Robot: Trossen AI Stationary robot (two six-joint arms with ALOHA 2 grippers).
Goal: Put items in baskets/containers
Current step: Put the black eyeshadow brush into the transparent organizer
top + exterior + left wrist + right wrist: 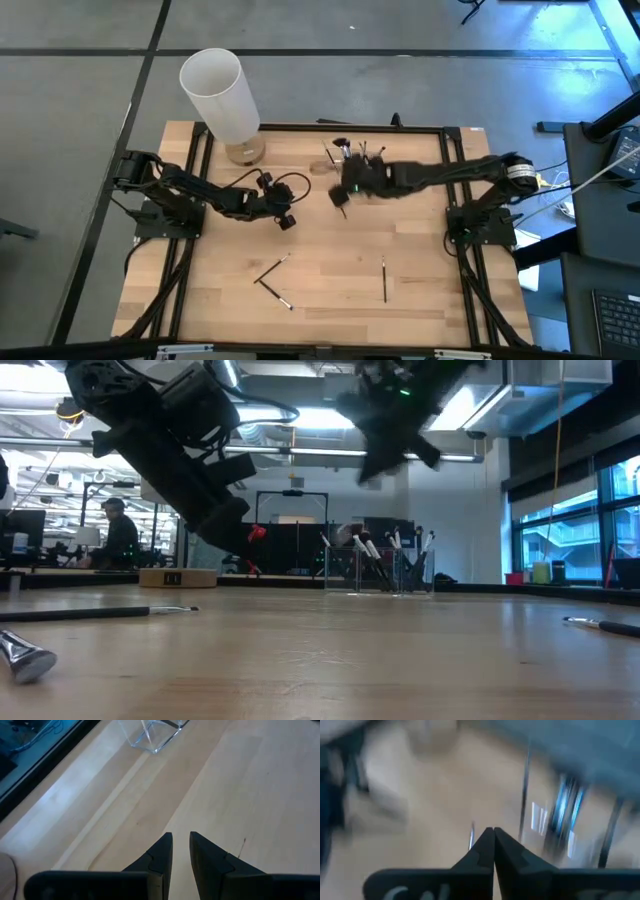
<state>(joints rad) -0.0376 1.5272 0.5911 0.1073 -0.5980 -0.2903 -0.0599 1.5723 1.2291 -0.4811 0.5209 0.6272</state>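
Observation:
The clear organizer (350, 155) stands near the table's far edge, with several black-handled brushes upright in it (385, 565); its corner shows in the left wrist view (155, 735). Two brushes lie in a V near the table's near edge, and one lies alone (383, 278). My right gripper (340, 196) hovers in the air just on the near side of the organizer, fingers shut (493, 832), and I see nothing between them. My left gripper (284, 216) hangs above bare wood left of centre, its fingers (181, 840) a narrow gap apart and empty.
A tall white cylinder (220, 90) on a flat round wooden base stands at the far left corner. Bare wood lies between the two grippers and the loose brushes. In the low view, brushes lie near the front at the left (100, 612) and right (600, 625).

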